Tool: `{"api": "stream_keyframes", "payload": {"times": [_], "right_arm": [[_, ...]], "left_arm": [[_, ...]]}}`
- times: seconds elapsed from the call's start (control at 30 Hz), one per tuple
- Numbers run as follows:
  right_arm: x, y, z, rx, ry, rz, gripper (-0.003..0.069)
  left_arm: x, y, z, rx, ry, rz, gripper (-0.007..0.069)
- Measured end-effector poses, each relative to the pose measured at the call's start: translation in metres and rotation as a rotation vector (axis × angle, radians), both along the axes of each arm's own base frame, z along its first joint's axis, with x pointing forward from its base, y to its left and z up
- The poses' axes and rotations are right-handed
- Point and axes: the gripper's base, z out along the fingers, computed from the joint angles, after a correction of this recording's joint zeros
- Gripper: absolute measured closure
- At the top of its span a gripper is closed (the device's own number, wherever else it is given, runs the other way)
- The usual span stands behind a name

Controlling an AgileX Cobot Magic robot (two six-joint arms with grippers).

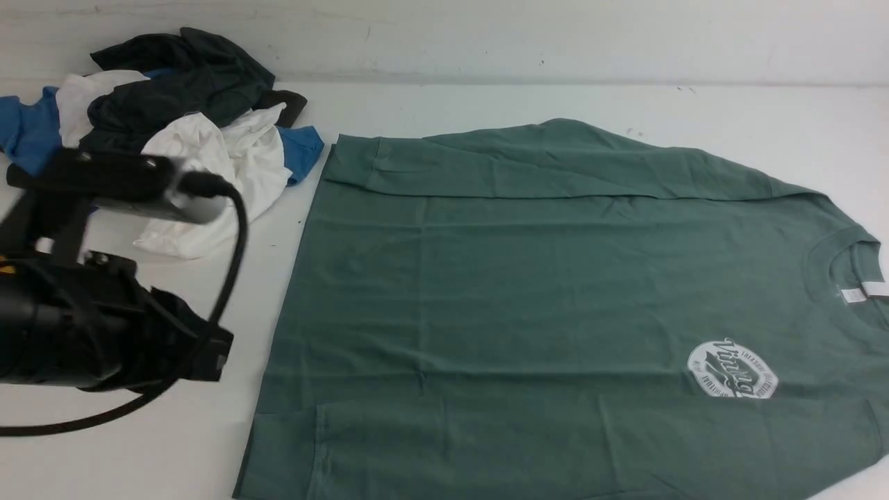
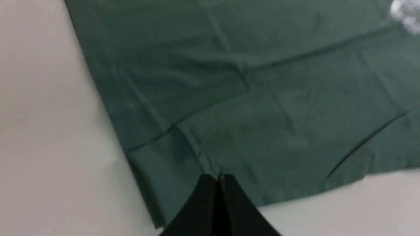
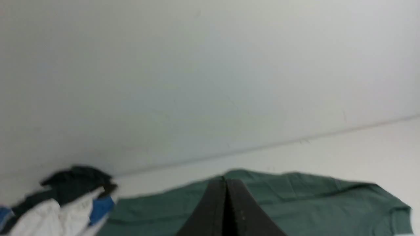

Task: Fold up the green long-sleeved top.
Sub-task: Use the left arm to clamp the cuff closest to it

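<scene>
Nearest thing on the left is the robot's black left arm (image 1: 90, 333) with its cable looping down onto the white table (image 1: 173, 444). Its wrist cam shows the left gripper (image 2: 218, 178) clenched tight with nothing in it, hanging over the near-left hem corner of the big sage-green long-sleeved cotton top (image 1: 555, 292). My guess is it's lining up to grab that corner, but it'd have to spread its jaws first. The right gripper (image 3: 224, 180) is pinched closed and empty too. It isn't in the front view, and its own cam just looks across the top toward the far wall, so I can't really say where it is. The top itself is laid out flat across the middle and right of the table, hem to the left and ribbed neck to the right, front side up, with the round white logo print (image 1: 732, 369) and the white neck tag (image 1: 853, 294) showing. The near sleeve (image 1: 486, 444) seems tucked in along the near edge and the far sleeve (image 1: 528, 167) is folded in along the far edge, which makes a tidy rectangle ready for the body folds. Far left there's a crumpled pile of black, white and blue garments (image 1: 180, 125), right beside the top and presumably parked there out of the way, up by the white wall (image 1: 486, 35).
</scene>
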Motion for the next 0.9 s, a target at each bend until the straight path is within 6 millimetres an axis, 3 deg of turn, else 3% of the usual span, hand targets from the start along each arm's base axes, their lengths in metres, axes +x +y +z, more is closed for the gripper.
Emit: {"api": "stream_keyframes", "payload": {"times": [0.07,0.2,0.23,0.3,0.4,0.53,0.6,0.77,0.9], "right_arm": [[0.009,0.000,0.006,-0.043,0.096,0.011,0.0673],[0.050,0.003,0.013,-0.188,0.494,0.097,0.0673],[0.049,0.003,0.012,-0.190,0.505,0.102,0.0673],[0.072,0.006,0.004,-0.201,0.703,0.174,0.0673],[0.094,0.011,-0.009,-0.182,0.828,0.246,0.0673],[0.116,0.018,-0.022,-0.155,0.896,0.343,0.0673],[0.124,0.022,-0.027,-0.146,0.911,0.401,0.0673],[0.128,0.027,-0.027,-0.147,0.892,0.468,0.0673],[0.128,0.027,-0.027,-0.154,0.888,0.475,0.0673]], "left_arm": [[0.007,0.000,-0.009,0.025,0.059,-0.011,0.0638],[0.024,0.000,-0.027,0.079,0.261,0.000,0.0638],[0.024,0.001,-0.028,0.084,0.269,-0.003,0.0638],[0.034,0.003,-0.024,0.129,0.310,0.020,0.0638],[0.045,0.001,-0.016,0.185,0.298,0.036,0.0638],[0.053,-0.016,-0.015,0.251,0.299,0.034,0.0638],[0.057,-0.031,-0.023,0.304,0.329,0.003,0.0638],[0.063,-0.058,-0.052,0.395,0.404,-0.081,0.0635],[0.067,-0.064,-0.066,0.416,0.437,-0.081,0.0619]]}}
